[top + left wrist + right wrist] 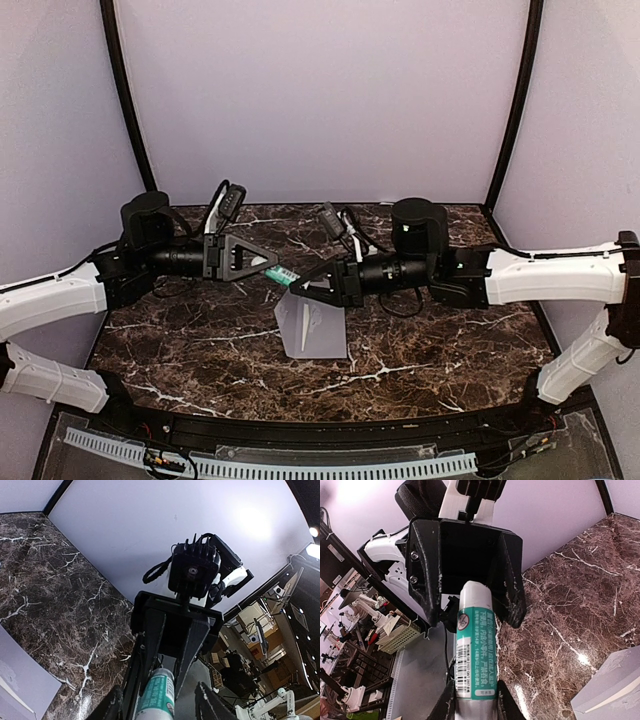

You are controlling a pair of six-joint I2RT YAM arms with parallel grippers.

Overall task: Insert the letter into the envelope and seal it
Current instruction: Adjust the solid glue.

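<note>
Nearest, the envelope [312,328] lay on the marble table [180,350], just below the right gripper [300,285]. The letter did not show and was probably inside. Sealing seemed in hand: that gripper clamped a glue stick [283,274], its cap between the left gripper's [268,262] jaws, grip unclear. Next, pinch the cap and let go with the right gripper.

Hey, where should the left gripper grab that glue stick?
Its free white end, coming in along the glue stick from the left arm's side: the right gripper clamps the other end, holding it level, aimed at the left gripper.
</note>
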